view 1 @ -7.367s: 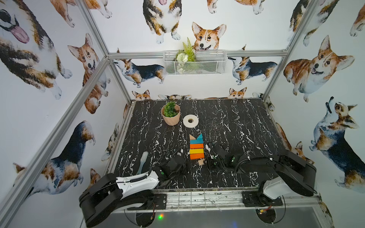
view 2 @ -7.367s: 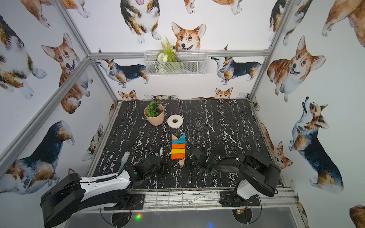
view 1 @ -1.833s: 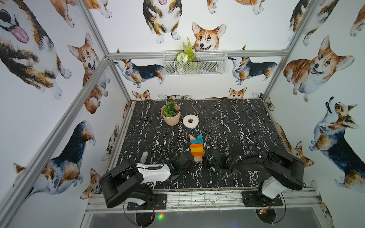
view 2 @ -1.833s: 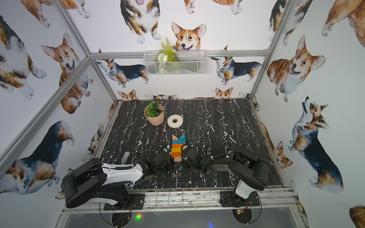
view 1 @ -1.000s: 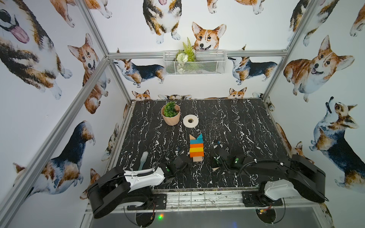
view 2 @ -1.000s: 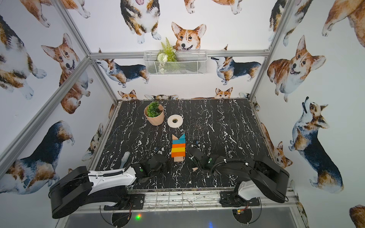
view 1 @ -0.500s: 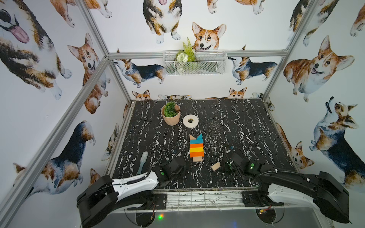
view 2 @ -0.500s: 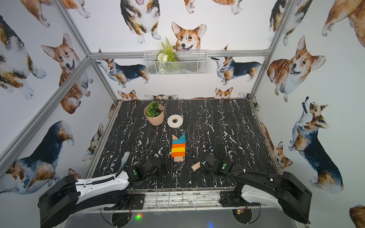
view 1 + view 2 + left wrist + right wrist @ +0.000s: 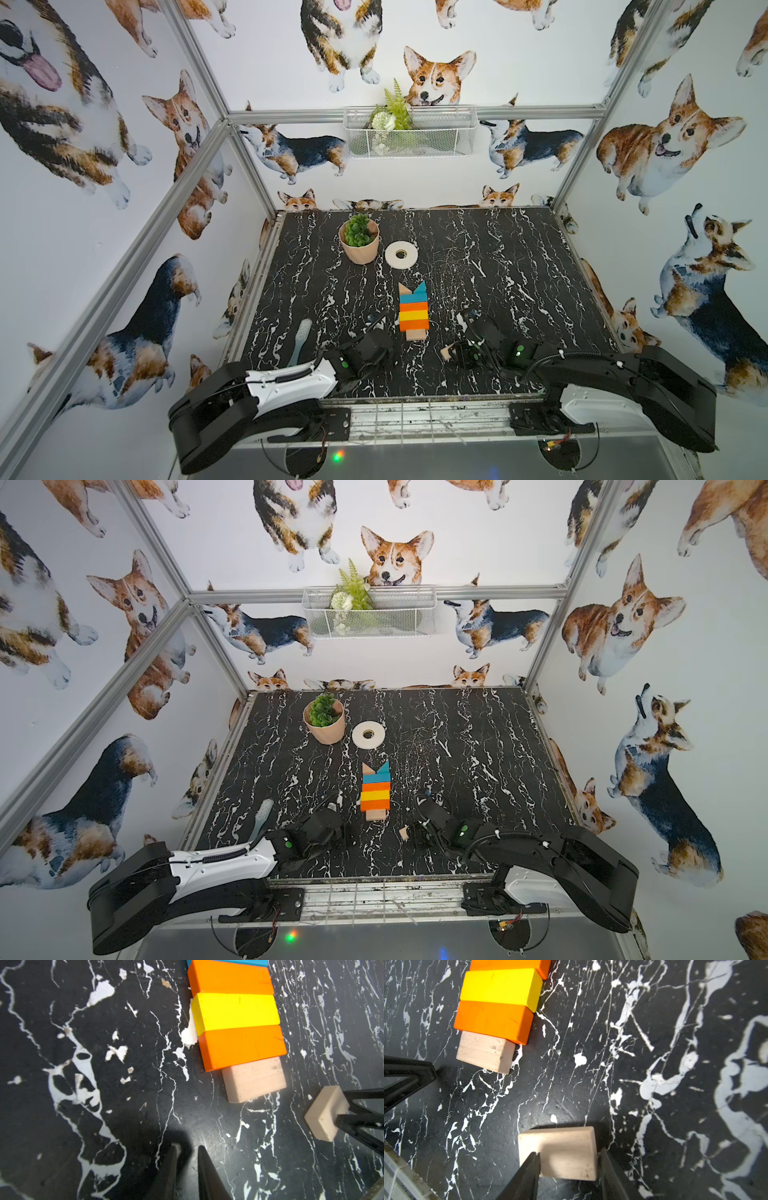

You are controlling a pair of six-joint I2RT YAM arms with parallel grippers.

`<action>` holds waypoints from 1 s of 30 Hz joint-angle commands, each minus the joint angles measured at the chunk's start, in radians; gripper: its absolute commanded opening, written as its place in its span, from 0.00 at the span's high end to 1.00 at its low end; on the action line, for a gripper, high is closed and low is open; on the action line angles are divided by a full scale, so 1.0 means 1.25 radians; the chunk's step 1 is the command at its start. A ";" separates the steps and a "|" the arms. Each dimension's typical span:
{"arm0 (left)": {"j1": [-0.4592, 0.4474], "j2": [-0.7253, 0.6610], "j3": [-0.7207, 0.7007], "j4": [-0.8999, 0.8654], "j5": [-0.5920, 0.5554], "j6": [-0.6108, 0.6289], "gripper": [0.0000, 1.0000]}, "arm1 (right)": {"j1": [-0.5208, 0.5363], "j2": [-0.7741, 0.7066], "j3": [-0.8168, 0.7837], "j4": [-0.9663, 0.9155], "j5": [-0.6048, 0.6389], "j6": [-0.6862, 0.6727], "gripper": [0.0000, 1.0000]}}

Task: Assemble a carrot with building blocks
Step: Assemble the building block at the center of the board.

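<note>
Carrot (image 9: 413,311) first: it lay flat on the black marbled worktop (image 9: 519,270), out ahead of both hands and between them. Counting toward the hands, it ran wood triangle (image 9: 402,289) beside teal triangle (image 9: 421,287), teal bar (image 9: 413,297), orange bar (image 9: 413,307), yellow bar (image 9: 413,316), a second orange bar (image 9: 243,1047), then a narrower plain-wood block (image 9: 253,1080). This last block touched that bar and sat a little in from the bar's end on the right hand's side.

The left hand (image 9: 188,1153) pointed at bare worktop, short of the carrot's plain-wood end and off to its own side. Its fingers stood a narrow slit apart with nothing between them.

The right hand (image 9: 568,1154) sat on the other side of the carrot, its fingers spread around a loose wood block (image 9: 562,1145). One finger (image 9: 529,1174) overlapped the block's edge and the other stood just beside the opposite edge. Whether they pinched it could not be told. That loose wood block lay apart from the carrot, right at the right hand's fingertips.

Well beyond both hands, past the triangles, stood a potted plant (image 9: 359,241) and, just beside it, a white tape roll (image 9: 401,254). Outboard of the left hand lay a pale brush (image 9: 300,340).
</note>
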 commanded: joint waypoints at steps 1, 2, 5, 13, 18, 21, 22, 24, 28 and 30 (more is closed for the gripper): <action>0.000 0.008 -0.006 0.015 0.013 -0.002 0.78 | 0.000 0.031 0.004 0.059 -0.041 -0.001 0.50; 0.000 0.009 -0.008 0.018 0.015 -0.003 0.78 | 0.000 0.041 0.006 0.071 -0.049 0.000 0.51; 0.000 0.015 -0.013 0.027 0.017 -0.006 0.78 | 0.003 0.087 0.017 0.103 -0.081 0.003 0.58; 0.001 -0.004 -0.020 0.025 0.028 -0.012 0.79 | 0.064 0.195 0.088 0.115 -0.047 0.030 0.61; -0.029 -0.056 -0.044 0.025 0.035 -0.048 0.81 | 0.071 0.243 0.101 0.141 -0.024 0.061 0.64; -0.048 -0.085 -0.049 -0.003 0.014 -0.061 0.82 | 0.073 0.254 0.100 0.153 -0.010 0.074 0.66; -0.052 -0.090 -0.052 -0.004 0.012 -0.065 0.82 | 0.074 0.256 0.100 0.157 -0.006 0.079 0.67; -0.062 -0.095 -0.058 -0.002 0.009 -0.074 0.83 | 0.077 0.256 0.100 0.160 0.000 0.081 0.67; -0.103 -0.060 -0.052 0.021 -0.028 -0.090 0.85 | 0.085 0.219 0.092 0.156 0.014 0.087 0.58; -0.105 -0.033 -0.044 0.036 -0.027 -0.089 0.85 | 0.087 0.174 0.087 0.130 0.018 0.087 0.56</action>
